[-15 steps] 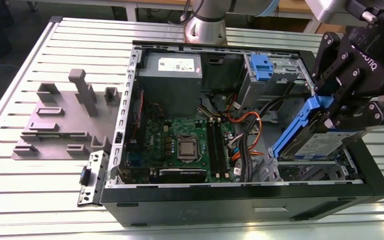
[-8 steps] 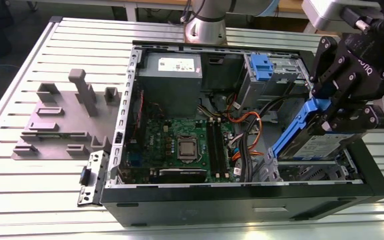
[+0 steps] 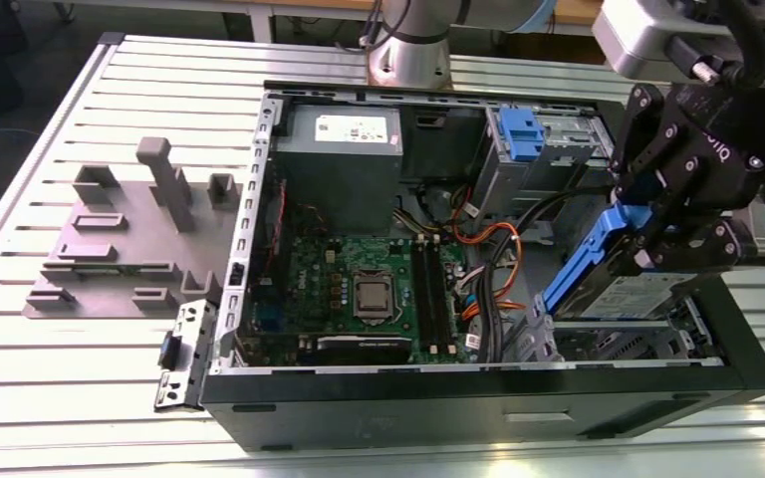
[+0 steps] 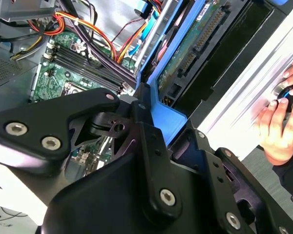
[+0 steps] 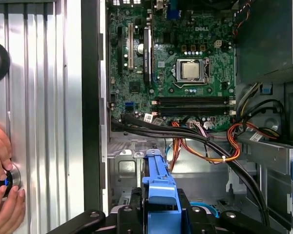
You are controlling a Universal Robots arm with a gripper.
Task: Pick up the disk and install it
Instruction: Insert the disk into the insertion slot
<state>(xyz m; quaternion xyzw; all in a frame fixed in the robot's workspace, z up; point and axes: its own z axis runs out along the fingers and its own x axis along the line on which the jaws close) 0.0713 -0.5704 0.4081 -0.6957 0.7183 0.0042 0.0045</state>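
**Disk gripped over the case's drive corner**

Your gripper (image 3: pixel 664 251) has its jaws closed on the disk (image 3: pixel 626 291), pinching its blue side rails (image 4: pixel 167 116). You'll find the disk standing on edge and tilted, at the open computer case (image 3: pixel 489 400), to the exterior view's right of the motherboard (image 3: pixel 356 284). A hand (image 5: pixel 2 202) rests on a round knob (image 5: pixel 10 179) on the table (image 3: pixel 77 398).

Maker's logo (image 5: pixel 201 30) on motherboard (image 5: pixel 166 95)

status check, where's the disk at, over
Gripper shut on the disk. Disk on edge over the open case, at the exterior view's right, not yet seated. Orange cables close beside it; a person's hand on the table outside the case.
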